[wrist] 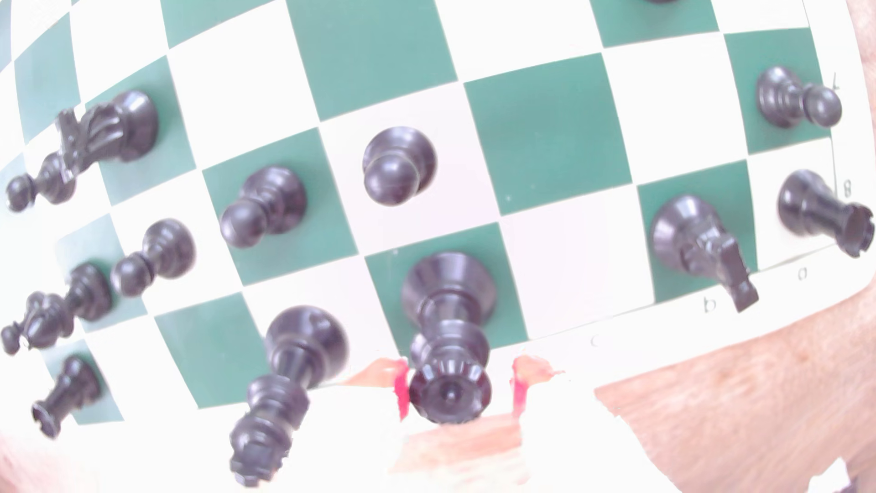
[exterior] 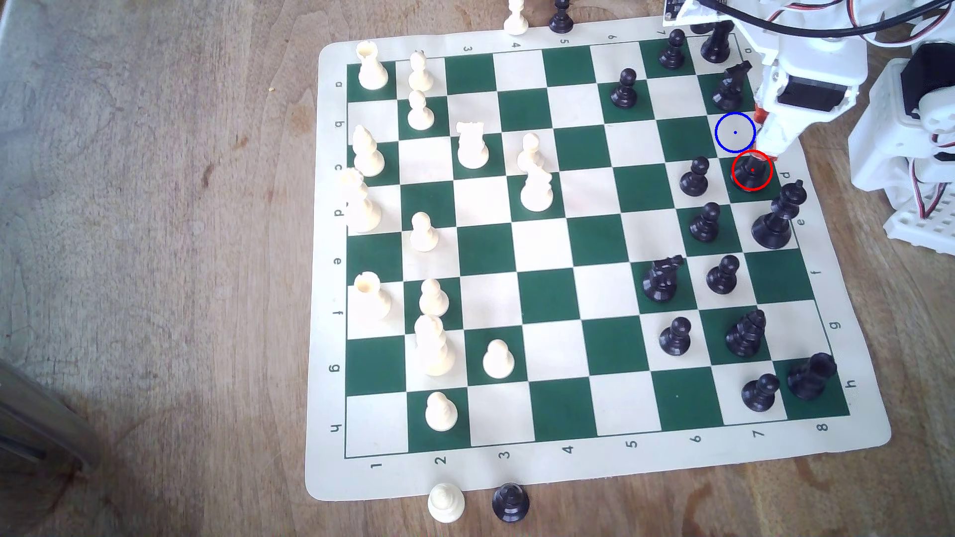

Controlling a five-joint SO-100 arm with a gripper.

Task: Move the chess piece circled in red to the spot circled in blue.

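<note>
Wrist view shows the claw (wrist: 457, 393) open, fingers either side of the black queen's (wrist: 448, 332) coronet, beside the blue-ringed square (exterior: 735, 132).

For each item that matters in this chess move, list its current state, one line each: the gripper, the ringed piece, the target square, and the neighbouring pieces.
Gripper: open, one finger either side of the queen's crown, gaps visible.
Black queen: upright on its green, red-ringed square, not lifted.
Blue-ringed square: cream, unoccupied.
Black king: upright, next to the queen.
Black knight: upright, just beyond the blue-ringed square.
Black pawn: upright, beside the queen.
</note>
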